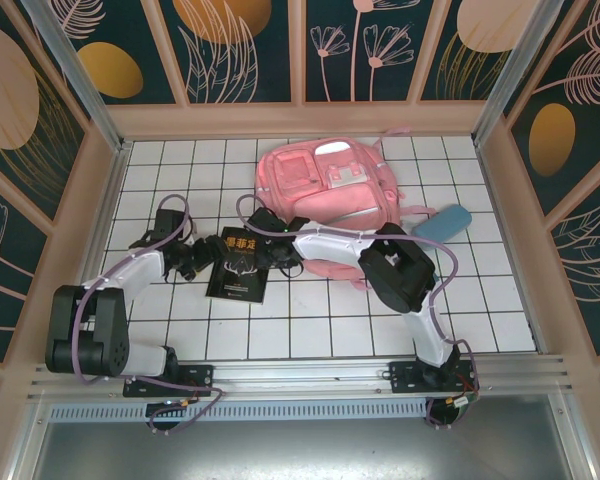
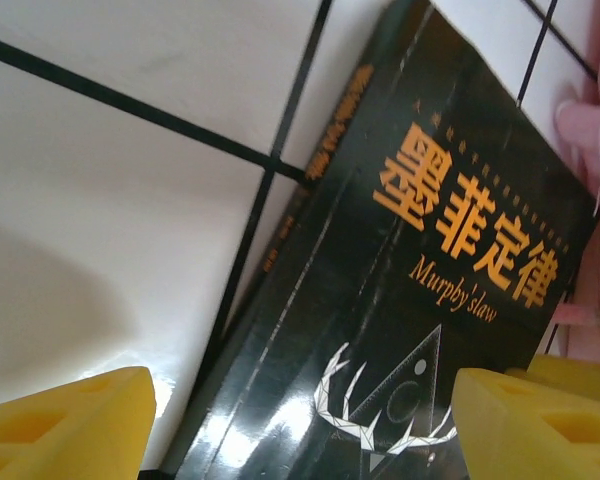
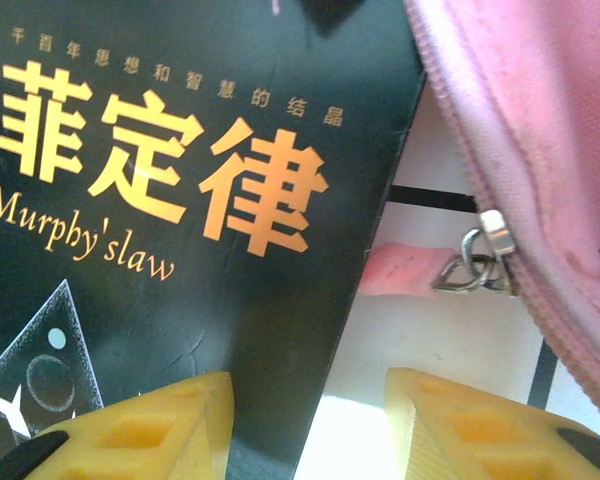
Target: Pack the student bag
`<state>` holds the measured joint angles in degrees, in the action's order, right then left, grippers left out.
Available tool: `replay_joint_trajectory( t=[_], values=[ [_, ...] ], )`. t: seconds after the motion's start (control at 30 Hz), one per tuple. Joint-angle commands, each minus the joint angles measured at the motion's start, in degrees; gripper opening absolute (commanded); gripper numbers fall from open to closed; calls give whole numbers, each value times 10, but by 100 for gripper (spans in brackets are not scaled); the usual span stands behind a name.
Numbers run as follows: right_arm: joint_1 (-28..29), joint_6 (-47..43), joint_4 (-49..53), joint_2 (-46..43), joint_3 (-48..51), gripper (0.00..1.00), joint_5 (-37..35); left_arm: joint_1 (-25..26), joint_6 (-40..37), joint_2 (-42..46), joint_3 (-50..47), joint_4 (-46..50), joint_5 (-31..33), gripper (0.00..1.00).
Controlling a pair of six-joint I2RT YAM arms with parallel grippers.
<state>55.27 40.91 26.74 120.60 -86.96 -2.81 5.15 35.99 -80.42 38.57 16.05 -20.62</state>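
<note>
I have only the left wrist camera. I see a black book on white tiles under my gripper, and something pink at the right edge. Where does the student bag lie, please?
Observer: The student bag lies flat beyond the book, toward the far right of it, with its front pockets facing up.
Operator: Is the other arm close to the book?
Observer: Yes. The right gripper hangs open astride the book's right edge, part over the cover and part over bare tile.
Operator: Is there anything else on the table?
Observer: A blue pencil case lies just right of the bag.
</note>
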Motion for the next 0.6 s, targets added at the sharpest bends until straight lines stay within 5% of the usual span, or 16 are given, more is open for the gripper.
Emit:
replay_joint_trajectory(
  t=[0.0, 0.57],
  values=[
    [-4, 28, -10, 11, 2, 44, 17, 16, -15, -20, -5, -5, -9, 77],
    [-3, 26, -42, -12, -48, 30, 106, 36, -4, -43, -17, -28, -11, 61]
  ],
)
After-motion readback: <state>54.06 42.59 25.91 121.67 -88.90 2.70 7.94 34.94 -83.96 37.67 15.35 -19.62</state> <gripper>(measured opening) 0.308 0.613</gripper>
